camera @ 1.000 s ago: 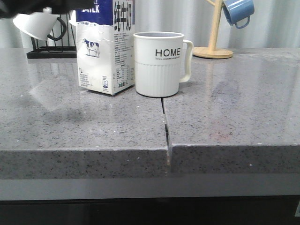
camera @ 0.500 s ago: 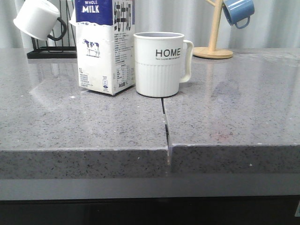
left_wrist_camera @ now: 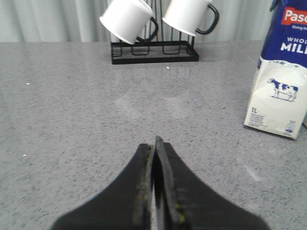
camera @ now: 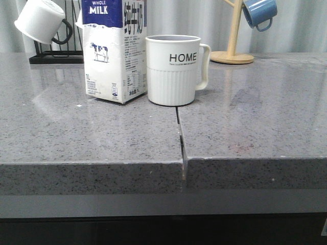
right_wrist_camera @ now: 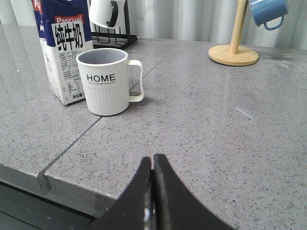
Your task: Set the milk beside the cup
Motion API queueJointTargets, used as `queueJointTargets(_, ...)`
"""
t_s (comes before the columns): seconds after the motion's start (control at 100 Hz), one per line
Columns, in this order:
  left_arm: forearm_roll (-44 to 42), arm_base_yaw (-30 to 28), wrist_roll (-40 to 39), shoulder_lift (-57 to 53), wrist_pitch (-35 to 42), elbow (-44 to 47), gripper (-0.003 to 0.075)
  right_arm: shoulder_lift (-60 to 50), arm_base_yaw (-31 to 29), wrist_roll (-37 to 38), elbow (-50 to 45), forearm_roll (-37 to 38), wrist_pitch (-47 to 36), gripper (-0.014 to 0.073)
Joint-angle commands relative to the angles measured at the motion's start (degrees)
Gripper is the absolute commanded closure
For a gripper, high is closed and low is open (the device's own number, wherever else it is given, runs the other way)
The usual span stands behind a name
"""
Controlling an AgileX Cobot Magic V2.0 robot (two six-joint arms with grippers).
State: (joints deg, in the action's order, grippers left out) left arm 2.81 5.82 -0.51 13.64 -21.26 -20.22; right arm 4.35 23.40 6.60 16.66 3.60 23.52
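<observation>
The milk (camera: 113, 51), a tall white carton with a blue top and a cow picture, stands upright on the grey counter just left of the cup (camera: 173, 69), almost touching it. The cup is a cream-white ribbed mug lettered "HOME", handle to the right. Both also show in the right wrist view, the milk (right_wrist_camera: 64, 52) and the cup (right_wrist_camera: 105, 81). The milk shows at the edge of the left wrist view (left_wrist_camera: 280, 81). My left gripper (left_wrist_camera: 154, 143) is shut and empty, well away from the milk. My right gripper (right_wrist_camera: 153, 160) is shut and empty, near the counter's front edge. Neither gripper shows in the front view.
A black wire rack (camera: 56, 53) with white black-handled mugs (camera: 41, 20) stands at the back left. A wooden mug tree (camera: 233, 51) with a blue mug (camera: 259, 13) stands at the back right. A seam (camera: 180, 135) splits the counter in front of the cup.
A dark arm that crossed the top left of the front view earlier has withdrawn out of view. The milk and cup have not moved.
</observation>
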Motion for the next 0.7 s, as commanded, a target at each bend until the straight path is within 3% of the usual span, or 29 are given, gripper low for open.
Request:
queueJointTargets(0.0,0.0,-1.9,-0.6,-2.4,0.2,-1.0,0.0741,0.6,-0.1,0.0,1.5,0.0,-4.4,0.0661)
queueJointTargets(0.15,-0.1,-7.0,-0.6,-5.1,-2.4,0.4,0.0741,0.6,-0.1,0.0,1.5,0.0,-4.4,0.0661)
queueJointTargets(0.53,-2.8,-9.2,-0.1,-8.0,18.0,9.4,0.0741,0.6,-0.1,0.0,1.5,0.0,-4.4,0.0661)
queueJointTargets(0.69,-2.8,-9.2,-0.1,-8.0,19.4,11.6,0.0741,0.6,-0.1,0.0,1.5,0.0,-4.4,0.0661)
